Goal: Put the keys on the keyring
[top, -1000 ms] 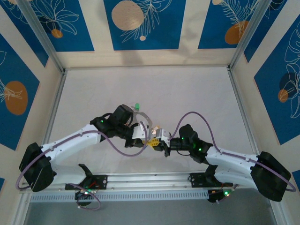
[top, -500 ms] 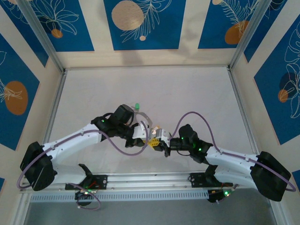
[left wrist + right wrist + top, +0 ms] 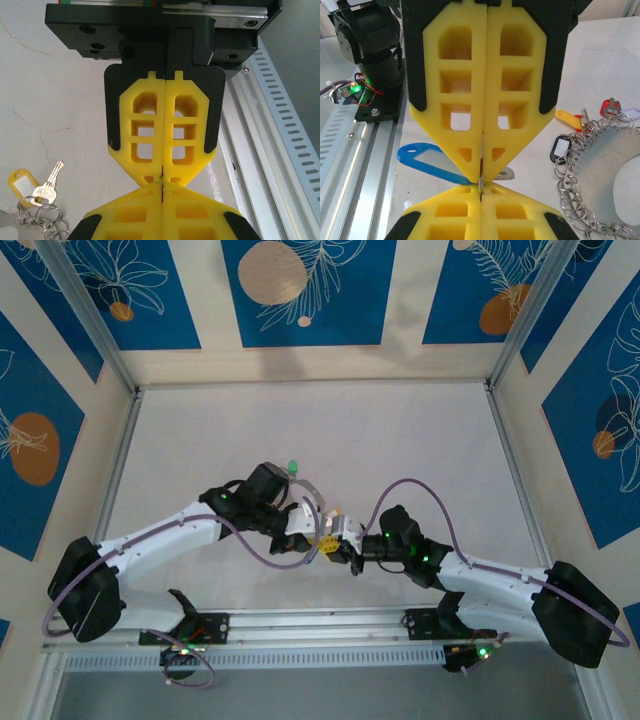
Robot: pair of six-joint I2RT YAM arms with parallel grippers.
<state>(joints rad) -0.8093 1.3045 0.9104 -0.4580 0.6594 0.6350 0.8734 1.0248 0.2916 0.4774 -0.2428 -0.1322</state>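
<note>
Keyring [image 3: 600, 147] lies at 3 o'clock of the right pincer [image 3: 481, 186]. It and the left pincer [image 3: 162, 185] are clamped shut tip-to-tip, probably for a handover; what they grip is unclear.

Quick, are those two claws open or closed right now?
Left gripper: jaws closed, contents cannot be told.
Right gripper: jaws closed, contents cannot be told.

A large flat grey metal keyring [image 3: 602, 150] lies on the pale surface [image 3: 600, 60], its rim pierced with holes and hung with small split rings. A yellow tag [image 3: 568, 119], a red tag [image 3: 609, 106] and a white tag [image 3: 561, 148] lie beside it. A blue plastic tag [image 3: 427, 160] hangs at the closed gripper tips. A small silver key [image 3: 47, 186] lies flat beside its yellow tag.
</note>
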